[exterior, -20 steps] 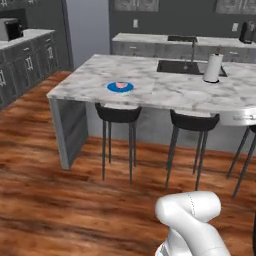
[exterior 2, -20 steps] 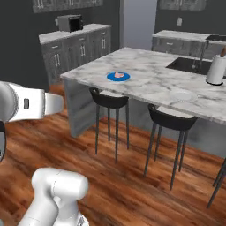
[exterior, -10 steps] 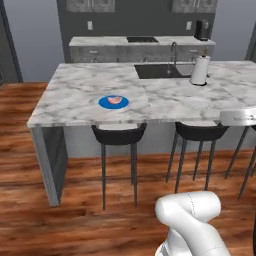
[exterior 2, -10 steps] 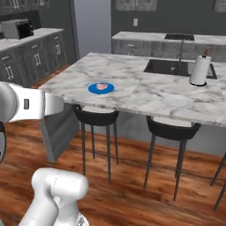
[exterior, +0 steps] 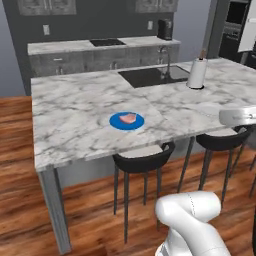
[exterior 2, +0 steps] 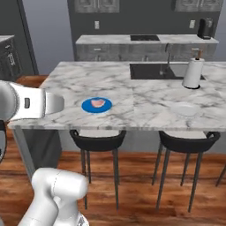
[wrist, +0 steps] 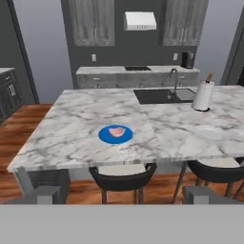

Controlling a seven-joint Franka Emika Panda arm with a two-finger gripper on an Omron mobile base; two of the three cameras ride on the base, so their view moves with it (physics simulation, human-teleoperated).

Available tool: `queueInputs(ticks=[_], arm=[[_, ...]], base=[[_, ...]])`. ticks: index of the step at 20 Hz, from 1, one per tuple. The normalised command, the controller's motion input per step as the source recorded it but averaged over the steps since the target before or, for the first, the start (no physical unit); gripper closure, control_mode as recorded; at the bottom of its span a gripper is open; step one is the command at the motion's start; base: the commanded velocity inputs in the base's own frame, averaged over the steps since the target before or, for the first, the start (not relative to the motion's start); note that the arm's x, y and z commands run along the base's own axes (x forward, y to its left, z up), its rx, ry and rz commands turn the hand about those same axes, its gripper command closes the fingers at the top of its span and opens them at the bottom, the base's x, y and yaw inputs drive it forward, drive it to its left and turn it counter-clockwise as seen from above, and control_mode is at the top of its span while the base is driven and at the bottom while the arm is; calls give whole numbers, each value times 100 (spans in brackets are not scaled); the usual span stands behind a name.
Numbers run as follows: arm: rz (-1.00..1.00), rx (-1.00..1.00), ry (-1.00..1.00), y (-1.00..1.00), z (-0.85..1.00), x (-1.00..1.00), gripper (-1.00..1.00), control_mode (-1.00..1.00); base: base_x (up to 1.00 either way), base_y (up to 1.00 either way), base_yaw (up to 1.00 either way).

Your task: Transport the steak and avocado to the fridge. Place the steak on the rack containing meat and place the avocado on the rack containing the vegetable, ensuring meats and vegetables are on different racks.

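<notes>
The steak (exterior: 129,118) (exterior 2: 97,103) (wrist: 116,132) is a small pink slab lying on a blue plate (exterior: 115,123) (exterior 2: 86,106) (wrist: 103,137) near the front edge of the marble island. My gripper (wrist: 124,194) is open, its two fingertips (wrist: 47,193) spread wide at the bottom of the hand view with nothing between them. It hangs well short of the island and faces the plate. The avocado is out of view. A tall dark unit with a white panel (exterior: 247,30) stands at the far right; I cannot tell whether it is the fridge.
Black stools (exterior: 142,156) (exterior 2: 98,140) stand tucked under the island's front edge, below the plate. A paper towel roll (exterior: 196,74) (exterior 2: 192,73) stands by the sink (exterior: 150,76). A pale dish (exterior 2: 185,109) lies on the counter's right. Wood floor lies between me and the island.
The whole scene has shifted in both base views: the camera has moved, and the island now looks nearer and more front-on. The steak stays on its plate.
</notes>
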Motion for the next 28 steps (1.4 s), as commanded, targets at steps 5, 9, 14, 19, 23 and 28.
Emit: queueInputs(ticks=[5, 9, 14, 19, 23, 28], arm=[[0, 0, 0, 0, 0, 0, -100, 100], [0, 0, 0, 0, 0, 0, -100, 100], [0, 0, 0, 0, 0, 0, -100, 100], [0, 0, 0, 0, 0, 0, -100, 100], [0, 0, 0, 0, 0, 0, -100, 100], [0, 0, 0, 0, 0, 0, -100, 100]], base=[[27, 54, -12], [51, -22, 10], [78, -43, 35], [47, -38, 38], [16, -69, 31], [58, -35, 20]])
